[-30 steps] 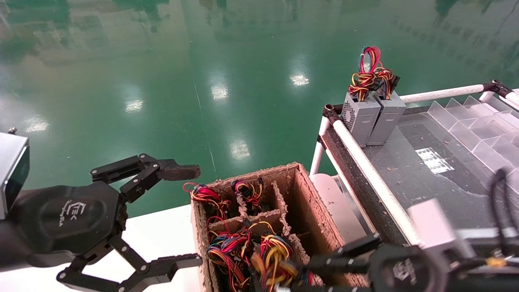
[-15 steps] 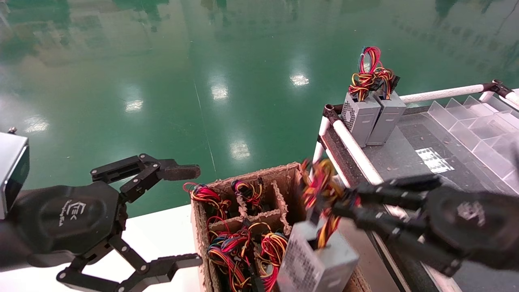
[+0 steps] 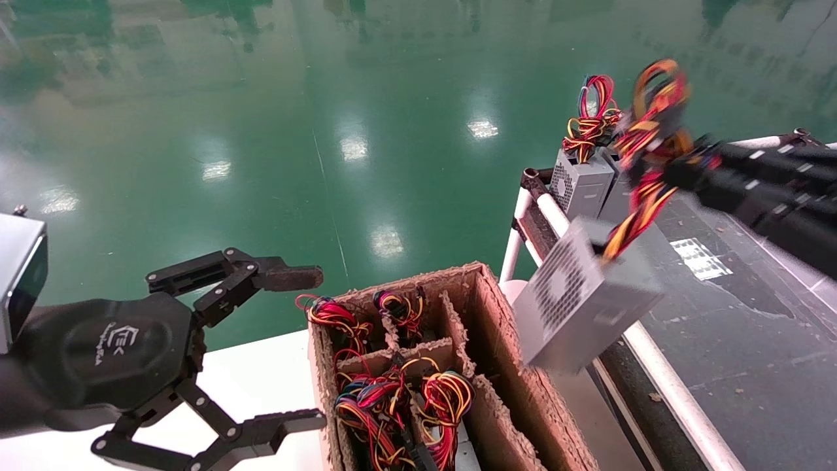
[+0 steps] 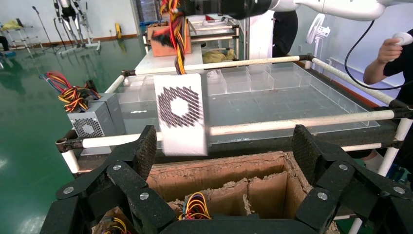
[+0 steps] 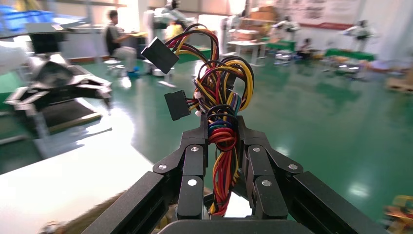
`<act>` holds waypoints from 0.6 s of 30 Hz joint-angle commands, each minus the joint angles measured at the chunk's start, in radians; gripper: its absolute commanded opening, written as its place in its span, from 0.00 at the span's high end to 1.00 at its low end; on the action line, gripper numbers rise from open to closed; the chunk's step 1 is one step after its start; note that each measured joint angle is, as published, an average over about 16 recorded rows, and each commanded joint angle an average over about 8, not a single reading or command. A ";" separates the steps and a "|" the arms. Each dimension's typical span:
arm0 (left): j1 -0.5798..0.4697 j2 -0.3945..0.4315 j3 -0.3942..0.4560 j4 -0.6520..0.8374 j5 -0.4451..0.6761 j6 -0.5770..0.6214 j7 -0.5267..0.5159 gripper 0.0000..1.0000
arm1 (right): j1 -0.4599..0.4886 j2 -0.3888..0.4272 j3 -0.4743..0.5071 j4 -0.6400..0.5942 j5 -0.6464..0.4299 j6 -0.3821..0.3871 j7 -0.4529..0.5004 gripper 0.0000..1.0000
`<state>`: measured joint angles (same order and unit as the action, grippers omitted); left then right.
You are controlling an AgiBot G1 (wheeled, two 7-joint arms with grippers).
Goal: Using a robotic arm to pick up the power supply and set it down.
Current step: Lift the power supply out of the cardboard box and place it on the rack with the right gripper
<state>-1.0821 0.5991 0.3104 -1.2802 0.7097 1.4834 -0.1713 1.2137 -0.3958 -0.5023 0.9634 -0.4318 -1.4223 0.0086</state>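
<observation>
Grey metal, with its perforated vent face turned toward the robot, the power supply [image 3: 592,304] now hangs in the air above the near rail of the cart [image 3: 719,314], tilted and well clear of the cardboard box [image 3: 503,347] it sat just over half a second ago; a second ago it was not yet visible above the dividers. That rise and swing to the right suggests the pick-up is done and the carry is under way, with only the setting down left. The box dangles by its wire bundle [image 3: 644,150] of red, yellow, orange and black leads, which runs up and to the right into the right gripper [image 3: 686,171]. The right wrist view shows that gripper's fingers [image 5: 194,163] closed tight on the bundle from both sides, connectors fanning out above the grip, so the metal case itself hangs below and to the left of the gripper, untouched by it. Because it hangs from wires, it will probably sway as it travels. Beyond it, two more grey supplies [image 3: 585,183] stand upright at the cart's far corner, and the cart seems the likely spot to put this one. The cardboard box beneath holds more wired units in its compartments. The left gripper [image 3: 304,347] waits beside the box with its fingers spread wide, holding nothing.
</observation>
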 commanded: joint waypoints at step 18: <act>0.000 0.000 0.001 0.000 -0.001 0.000 0.000 0.00 | 0.211 0.050 -0.019 -0.368 -0.220 -0.052 -0.100 1.00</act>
<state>-1.0823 0.5988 0.3112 -1.2802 0.7092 1.4830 -0.1709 1.4212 -0.3515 -0.5236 0.5966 -0.6491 -1.4749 -0.0894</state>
